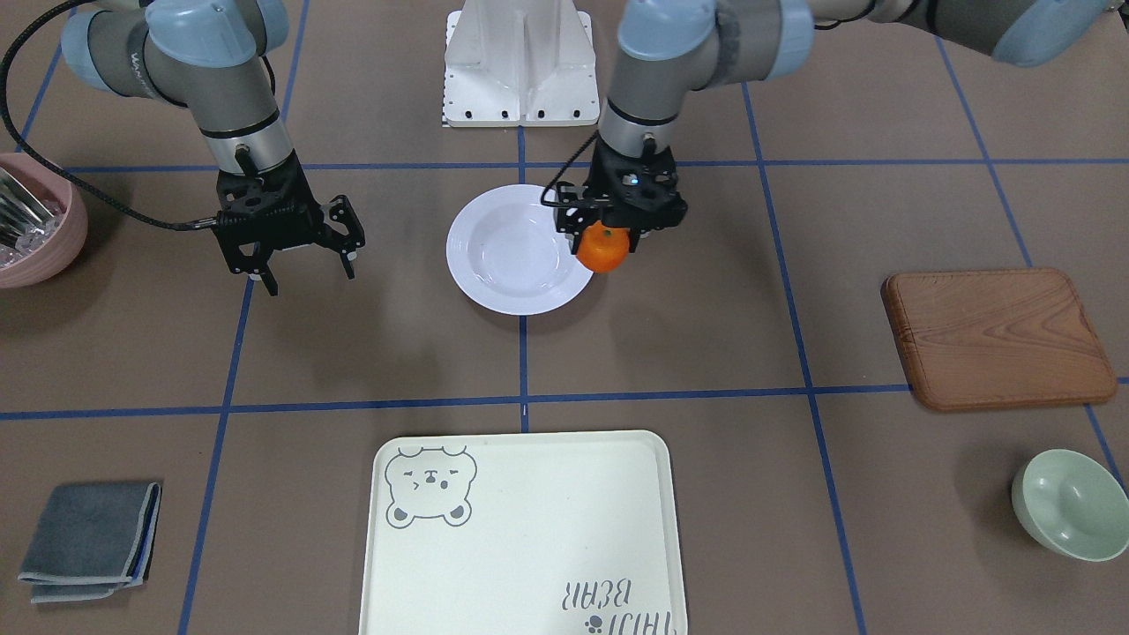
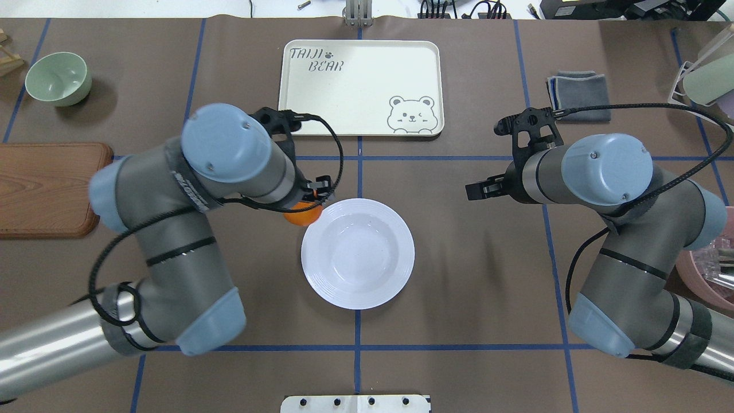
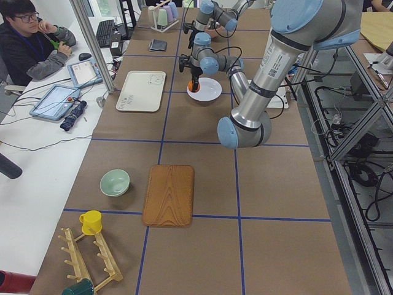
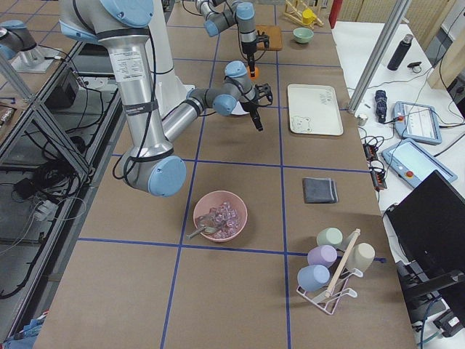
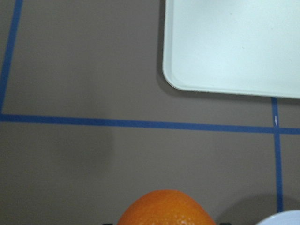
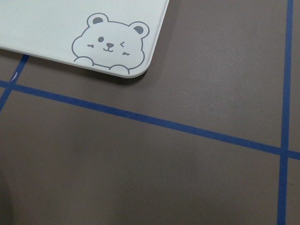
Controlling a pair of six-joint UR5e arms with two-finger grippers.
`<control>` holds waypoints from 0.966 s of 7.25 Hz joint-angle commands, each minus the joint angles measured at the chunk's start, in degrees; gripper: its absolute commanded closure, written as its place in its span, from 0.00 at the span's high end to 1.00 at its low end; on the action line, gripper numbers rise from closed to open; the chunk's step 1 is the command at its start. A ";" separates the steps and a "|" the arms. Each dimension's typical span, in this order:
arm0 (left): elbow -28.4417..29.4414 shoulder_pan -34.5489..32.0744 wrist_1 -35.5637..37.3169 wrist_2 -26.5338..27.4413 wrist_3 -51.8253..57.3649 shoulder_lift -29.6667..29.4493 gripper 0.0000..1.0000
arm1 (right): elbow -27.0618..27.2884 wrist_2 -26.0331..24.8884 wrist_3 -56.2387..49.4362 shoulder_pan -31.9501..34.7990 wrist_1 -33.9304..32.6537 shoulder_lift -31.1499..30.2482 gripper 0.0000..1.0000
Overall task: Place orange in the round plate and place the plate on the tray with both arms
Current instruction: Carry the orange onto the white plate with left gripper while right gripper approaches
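My left gripper (image 1: pixel 605 240) is shut on the orange (image 1: pixel 605 254) and holds it in the air, just at the round plate's rim on the robot's left side. The white plate (image 1: pixel 507 251) lies empty in the middle of the table. In the overhead view the orange (image 2: pixel 303 214) peeks out from under the left wrist beside the plate (image 2: pixel 357 252). The cream tray (image 1: pixel 520 529) with the bear drawing lies beyond the plate, with nothing on it. My right gripper (image 1: pixel 310 277) hangs open and empty, well off to the plate's other side.
A brown wooden board (image 1: pixel 997 339) and a pale green bowl (image 1: pixel 1067 503) lie on the robot's left. A pink bowl (image 1: pixel 35 225) with cutlery and a folded grey cloth (image 1: pixel 88 529) lie on its right. The white robot base (image 1: pixel 520 66) stands behind the plate.
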 commanded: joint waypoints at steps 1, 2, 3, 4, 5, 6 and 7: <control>7.94 7.06 0.16 4.86 -5.11 -7.84 0.00 | 0.38 -0.14 0.46 -4.39 0.00 0.08 0.99; 9.98 7.43 -0.37 4.86 -4.95 -8.13 0.16 | 0.38 -1.97 1.68 -6.59 0.00 0.17 0.99; 10.69 7.43 -1.59 4.95 -4.69 -7.52 0.50 | 0.29 -2.51 1.78 -7.66 -0.09 1.47 0.99; 10.70 7.34 -3.00 5.39 -4.51 -6.47 0.75 | 0.20 -2.51 1.78 -7.93 -0.17 1.92 0.99; 10.01 7.34 -3.27 7.57 -3.47 -6.46 0.98 | 0.20 -2.51 1.78 -8.11 -0.18 2.19 0.99; 6.69 6.73 -2.75 7.59 -0.76 -6.37 0.98 | 0.03 -2.78 1.95 -8.80 -0.18 2.36 0.99; 3.18 3.77 -1.62 5.94 3.44 -5.59 0.99 | -0.06 -4.08 2.82 -9.85 0.00 2.37 0.99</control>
